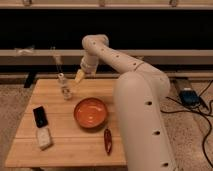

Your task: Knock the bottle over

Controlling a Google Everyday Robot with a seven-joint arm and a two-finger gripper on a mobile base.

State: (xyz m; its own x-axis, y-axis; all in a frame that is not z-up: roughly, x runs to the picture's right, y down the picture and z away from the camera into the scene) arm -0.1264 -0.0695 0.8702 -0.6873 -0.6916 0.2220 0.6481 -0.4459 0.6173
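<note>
The bottle (pixel 64 87) is small, slim and pale with a whitish cap. It stands upright on the wooden table (pixel 65 145), near the back left, left of the orange bowl (pixel 91 112). My gripper (pixel 80 76) has yellowish fingertips and hangs over the table's back edge, a short way to the right of the bottle's top and apart from it. The white arm reaches in from the right and hides the table's right side.
A black flat device (pixel 40 116) and a whitish rectangular packet (pixel 44 137) lie at the front left. A red chilli pepper (pixel 107 141) lies in front of the bowl. A shelf rail runs behind the table. Cables and a blue box (pixel 189 96) lie on the floor at right.
</note>
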